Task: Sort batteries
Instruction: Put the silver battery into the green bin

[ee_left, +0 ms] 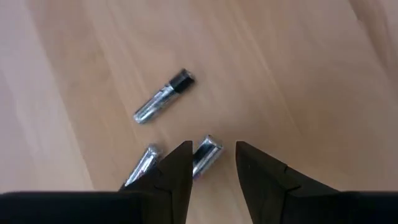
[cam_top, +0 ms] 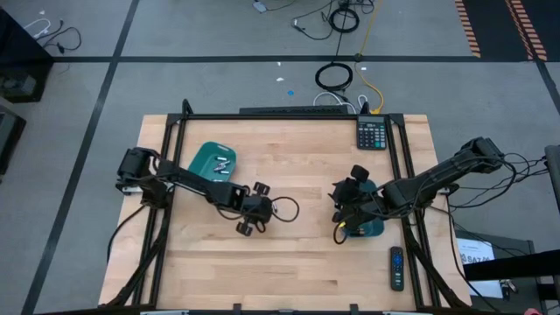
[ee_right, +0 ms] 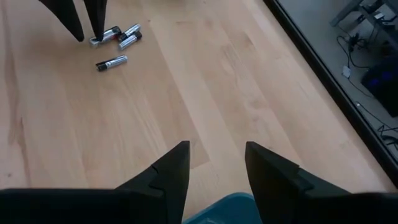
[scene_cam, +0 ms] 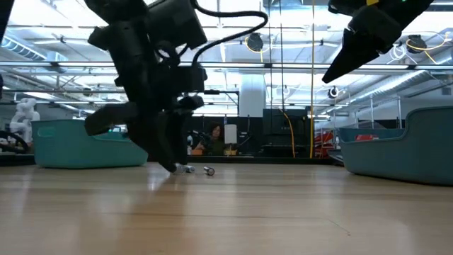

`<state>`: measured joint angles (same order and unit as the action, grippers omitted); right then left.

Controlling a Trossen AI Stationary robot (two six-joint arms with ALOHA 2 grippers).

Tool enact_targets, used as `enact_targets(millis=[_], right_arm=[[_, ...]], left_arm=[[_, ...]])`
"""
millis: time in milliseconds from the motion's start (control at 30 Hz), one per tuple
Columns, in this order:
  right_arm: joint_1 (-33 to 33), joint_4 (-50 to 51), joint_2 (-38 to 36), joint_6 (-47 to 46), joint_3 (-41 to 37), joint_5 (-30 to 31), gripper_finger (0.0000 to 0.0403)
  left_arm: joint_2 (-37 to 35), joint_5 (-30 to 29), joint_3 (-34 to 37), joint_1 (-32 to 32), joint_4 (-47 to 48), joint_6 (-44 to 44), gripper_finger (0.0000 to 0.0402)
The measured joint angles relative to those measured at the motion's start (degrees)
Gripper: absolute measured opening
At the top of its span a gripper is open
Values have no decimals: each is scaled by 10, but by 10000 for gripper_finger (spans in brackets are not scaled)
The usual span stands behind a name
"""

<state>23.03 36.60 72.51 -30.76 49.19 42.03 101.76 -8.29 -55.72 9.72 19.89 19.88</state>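
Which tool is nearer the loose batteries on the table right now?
Left. The left tool is right over the batteries, fingers open. The right tool is open, well apart, above the teal tray.

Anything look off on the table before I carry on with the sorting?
Nothing looks damaged or spilled. A few batteries lie loose on the bare wood mid-table, at the left gripper, which is down over them with its fingers apart. The right gripper hangs empty over the right teal tray. Calculator and remote sit aside.
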Motion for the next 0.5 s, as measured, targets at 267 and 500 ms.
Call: enact_targets(millis=[267, 500], right_arm=[[0, 1, 0, 2, 0, 0, 146], [0, 2, 0, 4, 0, -1, 146]], left_arm=[[34, 8, -3, -7, -2, 50, 132], [18, -4, -7, -5, 6, 21, 128]])
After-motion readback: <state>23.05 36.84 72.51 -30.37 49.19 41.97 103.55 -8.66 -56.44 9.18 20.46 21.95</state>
